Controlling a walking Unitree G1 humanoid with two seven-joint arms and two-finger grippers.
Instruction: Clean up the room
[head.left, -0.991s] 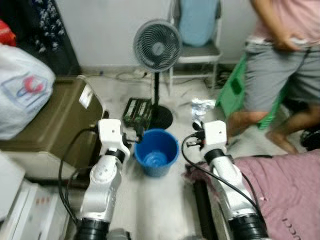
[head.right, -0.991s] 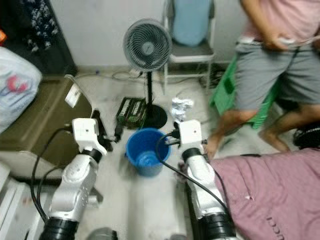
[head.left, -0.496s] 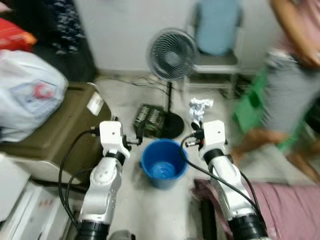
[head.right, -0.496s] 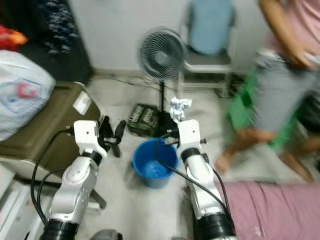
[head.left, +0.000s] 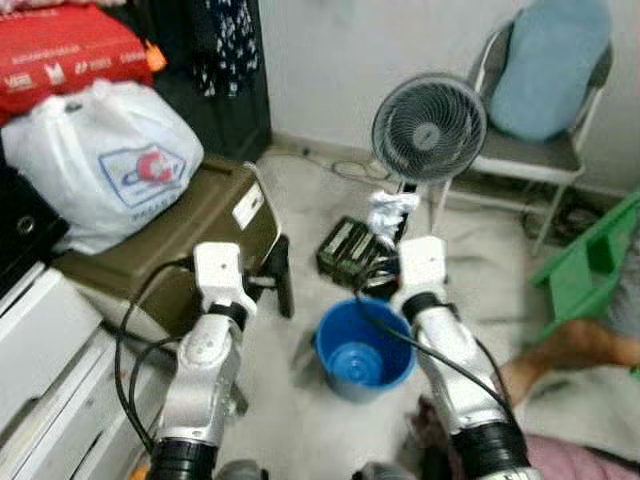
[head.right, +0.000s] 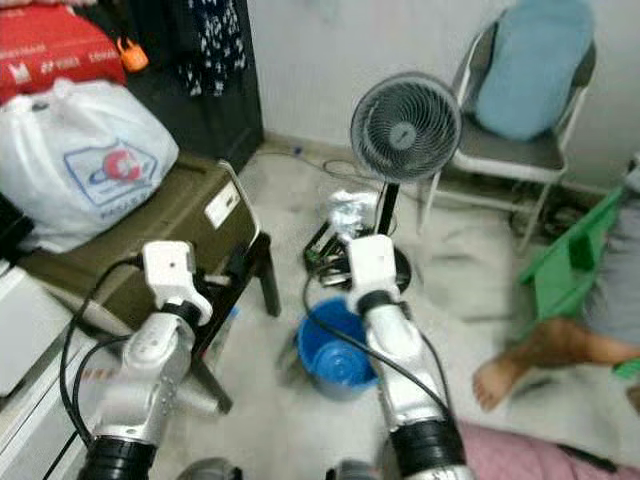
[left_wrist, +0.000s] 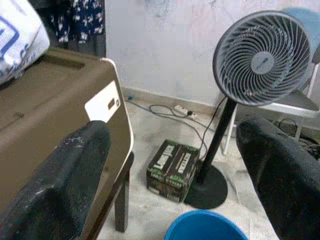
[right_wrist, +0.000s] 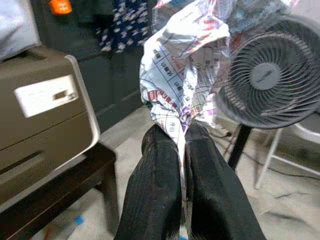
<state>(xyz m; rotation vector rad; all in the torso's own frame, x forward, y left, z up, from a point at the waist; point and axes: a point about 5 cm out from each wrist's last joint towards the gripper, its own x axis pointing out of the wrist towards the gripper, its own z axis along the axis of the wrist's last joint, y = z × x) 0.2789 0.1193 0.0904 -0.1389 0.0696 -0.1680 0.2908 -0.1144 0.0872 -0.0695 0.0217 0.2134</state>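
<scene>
Right claw (right_wrist: 182, 145) pinched on crumpled wrapper (right_wrist: 187, 65), left claw (left_wrist: 172, 165) wide open, blue bucket (head.left: 363, 350) below.

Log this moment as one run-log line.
right gripper: shut on crumpled wrapper, above blue bucket | left gripper: open, empty | nearby: fan, brown case

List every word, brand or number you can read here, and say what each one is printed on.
No text reads for certain.
Green box by the fan: large white lettering, too blurred.
White plastic bag: red and blue logo, words too small.
Red package: white print, unreadable.
Crumpled wrapper in the right gripper: tiny print, unreadable.
Brown case label: unreadable.
</scene>
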